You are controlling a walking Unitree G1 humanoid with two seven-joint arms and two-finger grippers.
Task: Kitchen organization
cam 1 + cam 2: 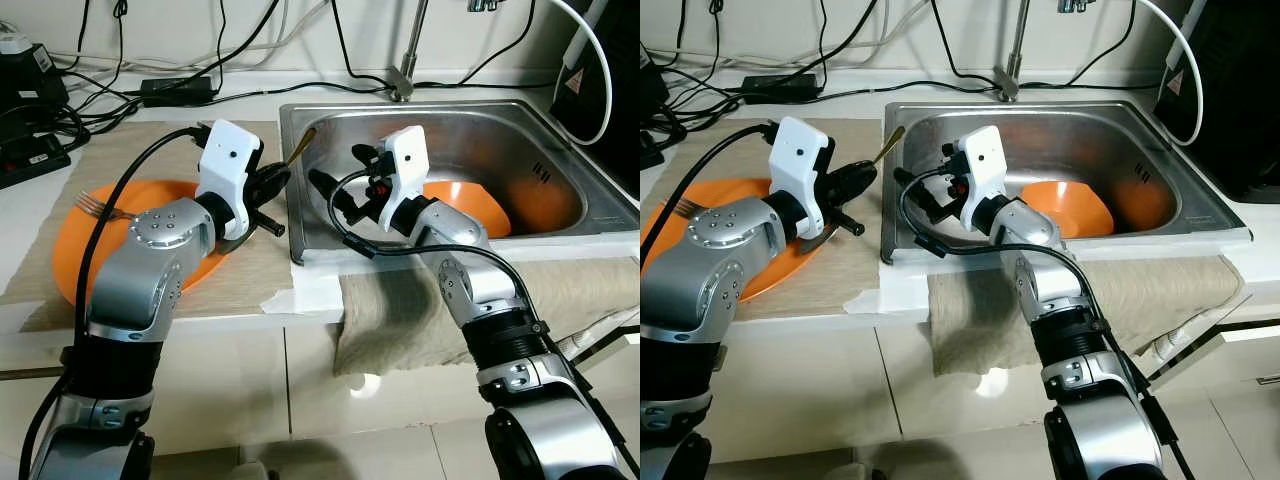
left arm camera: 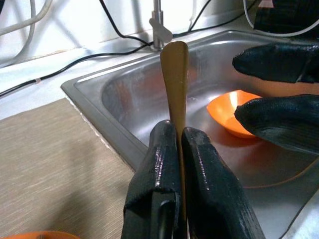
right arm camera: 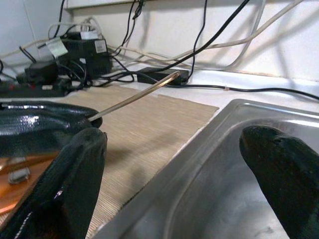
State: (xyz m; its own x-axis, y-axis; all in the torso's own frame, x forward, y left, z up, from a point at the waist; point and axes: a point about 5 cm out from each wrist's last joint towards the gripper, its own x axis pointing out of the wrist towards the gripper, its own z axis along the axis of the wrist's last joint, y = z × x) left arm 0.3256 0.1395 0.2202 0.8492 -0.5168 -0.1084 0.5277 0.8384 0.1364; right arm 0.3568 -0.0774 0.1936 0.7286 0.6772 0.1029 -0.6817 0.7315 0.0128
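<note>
Spoon handle (image 2: 174, 74), gold-coloured, sits clamped between the left gripper's (image 1: 278, 180) closed fingers (image 2: 154, 174) and juts from their tips toward one o'clock, its end over the left rim of the steel sink (image 1: 560, 215). At three o'clock from it the right gripper (image 1: 330, 190) hangs with fingers spread, gripping nothing, above the sink's left half. Behind the left arm at nine o'clock, an orange plate (image 1: 75, 235) carries a fork (image 1: 100, 208) on a woven mat (image 1: 130, 150). Farther right in the sink lies an orange bowl (image 1: 1072, 210).
</note>
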